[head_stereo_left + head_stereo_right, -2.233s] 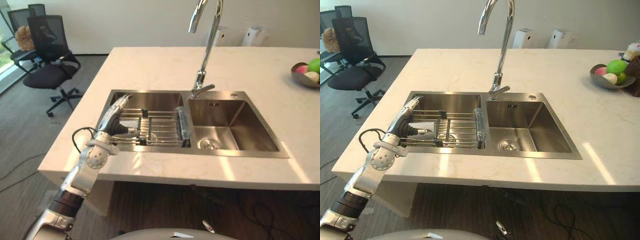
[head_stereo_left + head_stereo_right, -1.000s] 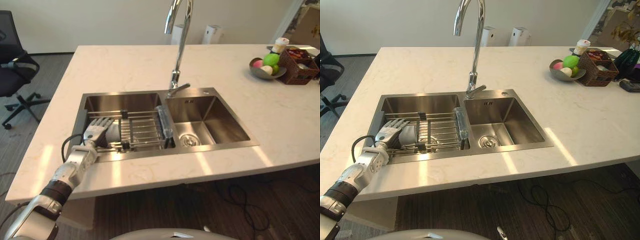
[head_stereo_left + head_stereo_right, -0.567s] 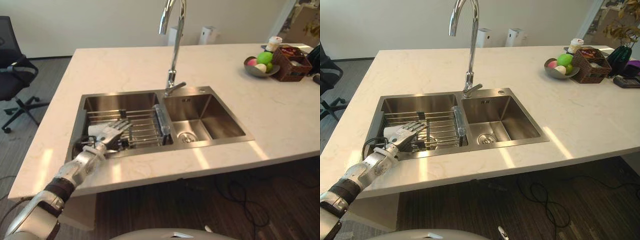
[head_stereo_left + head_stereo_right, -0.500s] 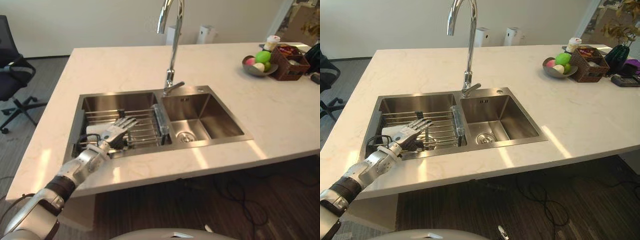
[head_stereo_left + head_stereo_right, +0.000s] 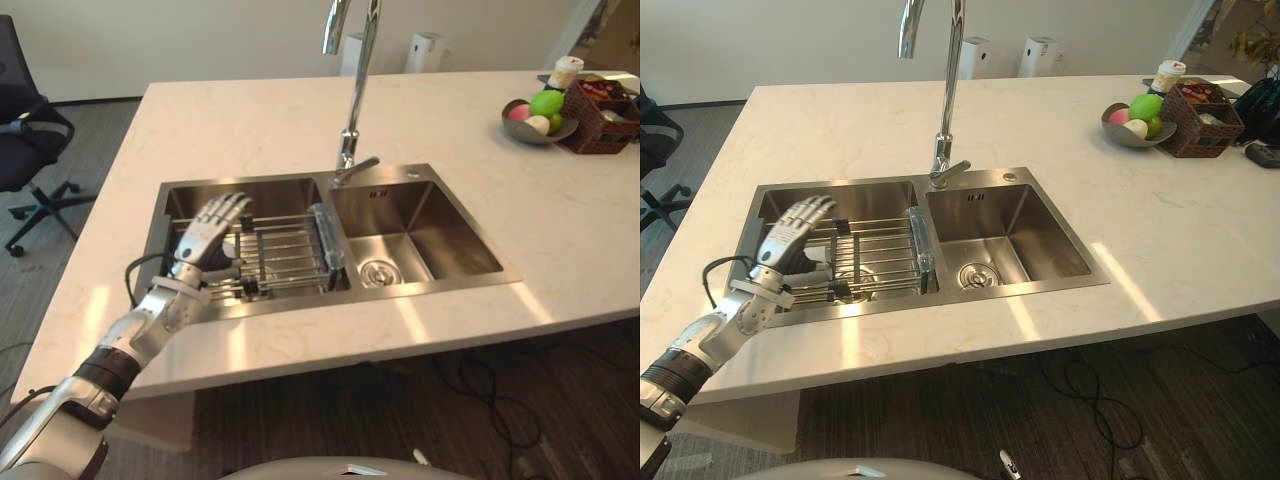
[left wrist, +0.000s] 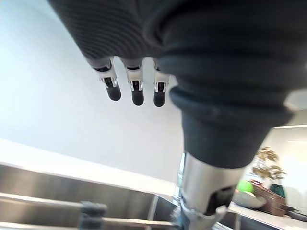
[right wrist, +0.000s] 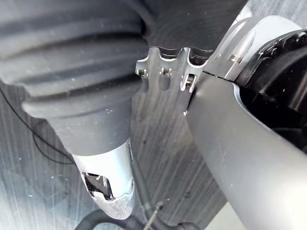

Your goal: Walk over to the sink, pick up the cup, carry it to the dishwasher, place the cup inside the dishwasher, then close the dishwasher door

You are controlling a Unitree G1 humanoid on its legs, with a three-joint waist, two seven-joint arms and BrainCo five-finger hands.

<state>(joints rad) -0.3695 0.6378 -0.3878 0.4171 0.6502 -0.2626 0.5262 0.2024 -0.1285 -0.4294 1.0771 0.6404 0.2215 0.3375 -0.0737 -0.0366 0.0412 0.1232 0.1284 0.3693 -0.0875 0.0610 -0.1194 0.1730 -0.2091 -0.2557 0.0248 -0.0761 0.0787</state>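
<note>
My left hand [image 5: 208, 232] is open, its fingers straight and pointing up and away, raised over the left basin [image 5: 262, 198] of the steel sink. It hovers above the near left end of the wire rack [image 5: 287, 252] that spans this basin. The cup is hidden behind this hand, so I cannot place it. In the left wrist view the fingers [image 6: 136, 93] hold nothing, with the rack's bars below them. My right hand [image 7: 106, 184] hangs relaxed over the dark floor, holding nothing.
A tall curved faucet [image 5: 352, 130] stands behind the divide between the basins. The right basin [image 5: 425, 240] has a drain. On the pale counter [image 5: 250, 120] at the far right sit a fruit bowl [image 5: 535, 112] and a wicker basket [image 5: 600, 100]. An office chair [image 5: 25, 150] stands to the left.
My left hand has turned from lying across the rack to an upright pose over the left basin. The whole picture has shifted a little.
</note>
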